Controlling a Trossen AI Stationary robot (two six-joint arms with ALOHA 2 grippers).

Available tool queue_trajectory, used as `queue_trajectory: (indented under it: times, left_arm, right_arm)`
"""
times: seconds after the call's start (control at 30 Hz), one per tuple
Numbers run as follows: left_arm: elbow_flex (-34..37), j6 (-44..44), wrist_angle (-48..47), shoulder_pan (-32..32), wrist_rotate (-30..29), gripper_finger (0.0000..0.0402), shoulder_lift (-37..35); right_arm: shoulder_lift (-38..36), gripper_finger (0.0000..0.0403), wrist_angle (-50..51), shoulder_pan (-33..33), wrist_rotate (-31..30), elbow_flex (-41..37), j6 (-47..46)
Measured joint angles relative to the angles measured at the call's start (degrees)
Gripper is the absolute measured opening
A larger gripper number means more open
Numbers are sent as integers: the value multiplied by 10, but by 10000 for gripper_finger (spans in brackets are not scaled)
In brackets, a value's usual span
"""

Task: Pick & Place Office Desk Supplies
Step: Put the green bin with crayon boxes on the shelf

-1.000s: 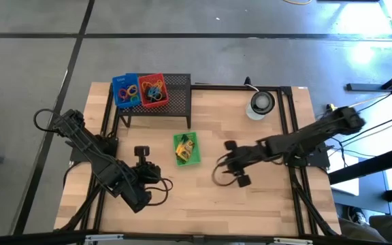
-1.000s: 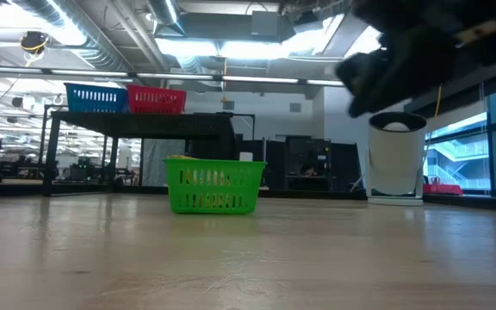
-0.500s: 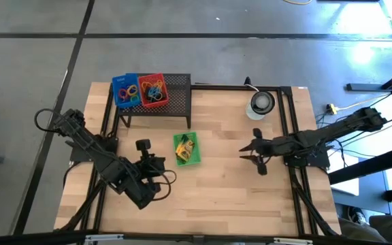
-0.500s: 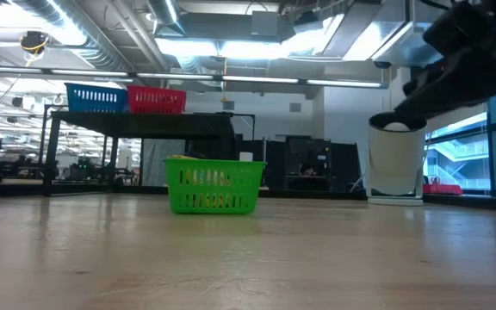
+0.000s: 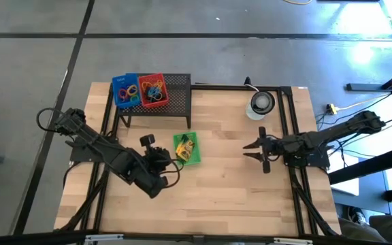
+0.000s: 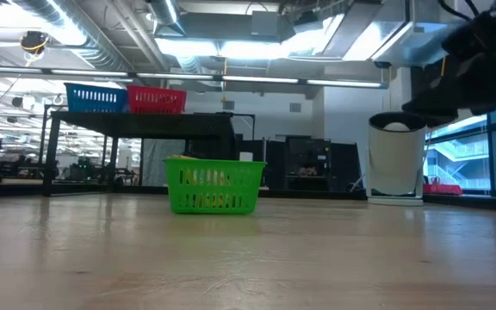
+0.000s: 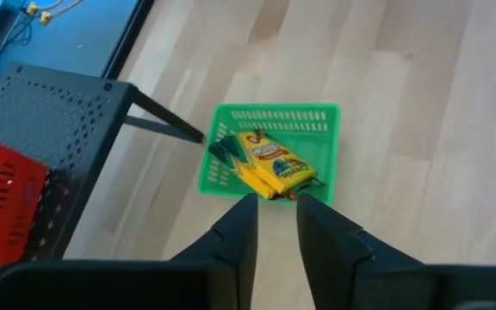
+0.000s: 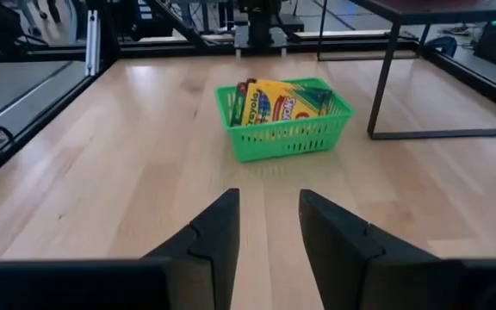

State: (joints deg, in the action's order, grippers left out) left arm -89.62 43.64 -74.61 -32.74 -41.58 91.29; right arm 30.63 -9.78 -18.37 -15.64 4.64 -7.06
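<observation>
Left gripper (image 7: 275,207): my fingers slightly parted, empty, above green basket (image 7: 321,159).
Crayon boxes (image 7: 272,164): lying inside basket.
Right gripper (image 8: 267,226): parted, empty.
Technique: lift straight up, avoiding the rim.

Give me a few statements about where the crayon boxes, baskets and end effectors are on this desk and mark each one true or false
1. The crayon boxes lie inside the green basket. True.
2. The green basket sits on top of the black rack. False: it stands on the wooden table, in front of the rack.
3. The blue basket and red basket sit side by side on the rack. True.
4. The right end effector holds a crayon box. False: its fingers are apart with nothing between them.
5. The left end effector hangs beside the green basket, fingers apart and empty. True.
</observation>
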Motion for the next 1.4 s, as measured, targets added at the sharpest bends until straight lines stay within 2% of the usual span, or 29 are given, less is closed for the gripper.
queue_trajectory:
  times: [0.17, 0.37, 0.53, 0.63, 0.77, 1.07, 1.4]
  left_arm:
    - [0, -27, 28, 3, 3, 103, 0]
    - [0, -64, 73, 3, 0, 128, 3]
    - [0, -61, 89, 3, -53, 136, 22]
    - [0, -55, 106, 7, -58, 135, 42]
    - [0, -54, 108, 21, -14, 133, 73]
    - [0, -100, 156, 70, 82, 132, 139]
    - [0, -172, 270, 94, 100, 132, 184]
  right_arm:
    - [-18, 123, -50, 0, 0, -36, 16]
    - [-27, 123, -47, 0, -1, -38, 20]
    - [-26, 123, -43, 0, -88, -38, 2]
    - [-26, 123, -43, 0, -148, -38, -13]
    - [-26, 123, -43, 0, -190, -38, -2]
    - [-26, 123, -43, 0, -193, -38, 2]
    - [-26, 123, -43, 0, -193, -38, 2]
